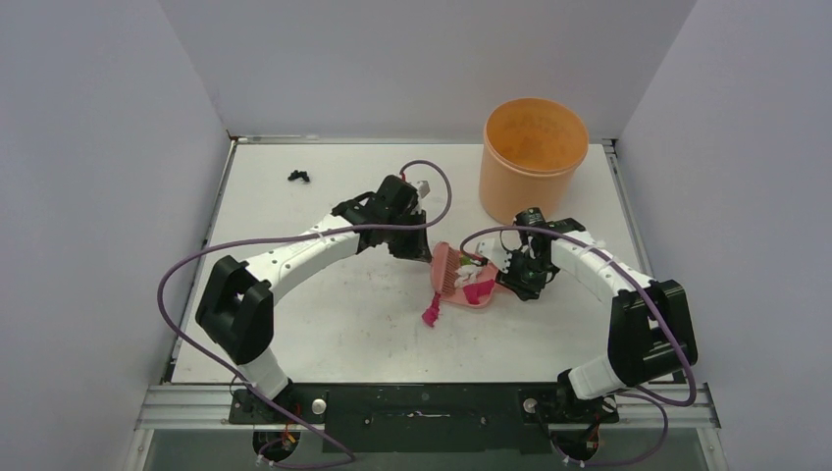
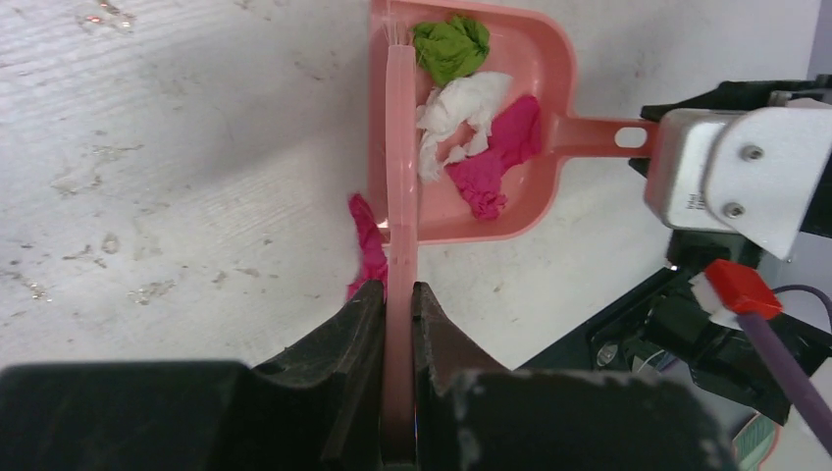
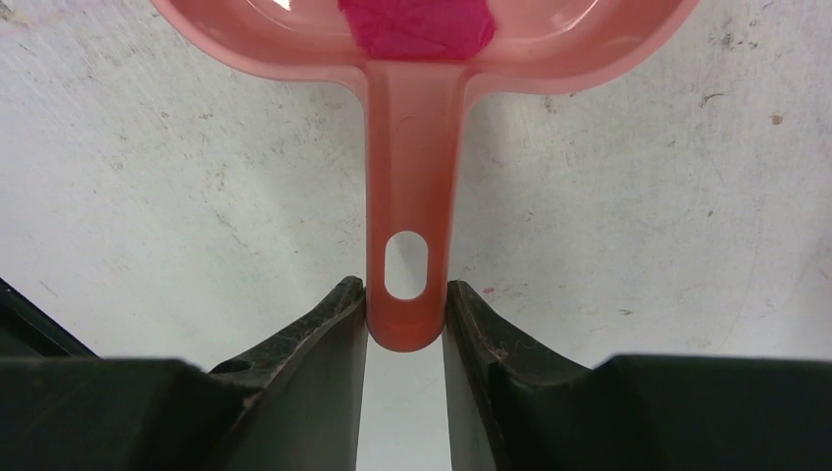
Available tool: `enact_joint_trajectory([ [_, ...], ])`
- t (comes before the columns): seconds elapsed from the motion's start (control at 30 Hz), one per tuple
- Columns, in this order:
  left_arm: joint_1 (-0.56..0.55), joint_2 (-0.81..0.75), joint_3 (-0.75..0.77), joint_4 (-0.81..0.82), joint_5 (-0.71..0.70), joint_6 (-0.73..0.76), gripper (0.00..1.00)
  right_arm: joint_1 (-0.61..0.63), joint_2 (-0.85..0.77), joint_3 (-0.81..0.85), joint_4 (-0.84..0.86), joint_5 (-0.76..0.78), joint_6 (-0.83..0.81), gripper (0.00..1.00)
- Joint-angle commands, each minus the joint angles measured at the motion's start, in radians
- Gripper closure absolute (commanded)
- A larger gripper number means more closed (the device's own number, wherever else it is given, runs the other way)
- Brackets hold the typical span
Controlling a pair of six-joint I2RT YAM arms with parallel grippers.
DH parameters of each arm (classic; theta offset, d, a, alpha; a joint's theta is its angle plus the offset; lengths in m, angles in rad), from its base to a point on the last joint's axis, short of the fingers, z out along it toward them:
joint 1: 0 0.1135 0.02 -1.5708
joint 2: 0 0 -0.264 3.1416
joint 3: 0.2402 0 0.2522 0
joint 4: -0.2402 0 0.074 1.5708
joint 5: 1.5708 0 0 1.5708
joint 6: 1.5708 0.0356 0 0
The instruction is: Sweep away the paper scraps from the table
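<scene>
Left gripper (image 2: 397,299) clamped the brush (image 2: 400,147); right gripper (image 3: 405,314) clamped the dustpan (image 3: 407,177) by its handle. Paper scraps (image 2: 469,108) lay inside the dustpan, beyond both.

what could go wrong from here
The right end effector pinches the dustpan only at its handle tip, so it could pivot and spill. One magenta scrap lies outside the pan, across the brush from it, and may be left. A black scrap sits far off, easily missed.
</scene>
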Motion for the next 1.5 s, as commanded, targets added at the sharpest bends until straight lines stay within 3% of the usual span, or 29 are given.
enact_joint_trajectory([
  [0.0,-0.038,-0.021,0.075,0.067,0.017,-0.034,1.00,0.016,-0.024,0.025,0.005,0.003,0.015,0.95],
  [0.5,-0.072,-0.317,0.040,-0.202,-0.210,0.028,1.00,-0.006,-0.269,-0.102,-0.080,0.057,-0.064,0.95],
  [0.77,-0.069,-0.334,-0.059,-0.346,-0.395,0.087,1.00,-0.002,-0.338,-0.137,-0.139,0.061,-0.055,0.95],
  [1.07,-0.074,-0.246,-0.151,-0.229,-0.263,0.054,1.00,0.023,-0.298,-0.133,-0.198,0.030,-0.036,0.95],
  [1.23,-0.096,-0.192,-0.193,-0.084,-0.128,-0.003,1.00,0.091,-0.260,-0.149,-0.148,0.029,0.030,0.95],
  [1.47,-0.160,-0.135,-0.153,0.033,-0.053,-0.082,1.00,0.158,-0.206,-0.152,-0.064,0.015,0.116,0.95],
])
